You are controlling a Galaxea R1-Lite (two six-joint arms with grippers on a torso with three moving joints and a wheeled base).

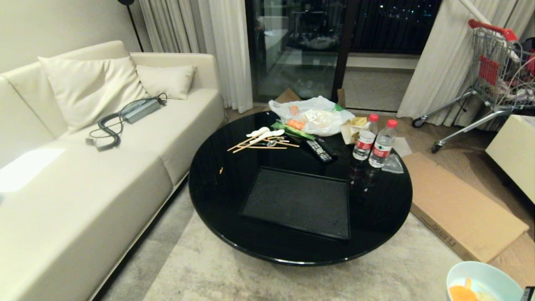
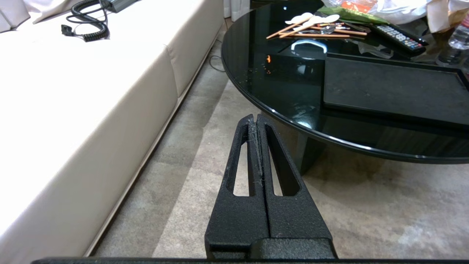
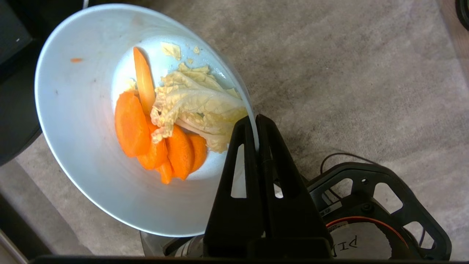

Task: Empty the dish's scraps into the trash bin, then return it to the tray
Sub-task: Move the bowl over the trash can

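Now clamped on the dish point(image 3: 84, 146) rim by the right gripper point(image 3: 255, 126), one finger inside, one outside, jaws nearly together. Held off the table point(image 1: 217, 196), past its near right edge, over carpet, well apart from the tray point(image 1: 299, 200). Scraps point(image 3: 165, 124) lying in the bowl, carrot slices and a pale leaf. No bin in view, so direction to it cannot be told. Left gripper point(image 2: 256, 121) pressed closed, empty, held higher than the table top, beside the table on the sofa point(image 1: 83, 175) side, clearly the farther arm.
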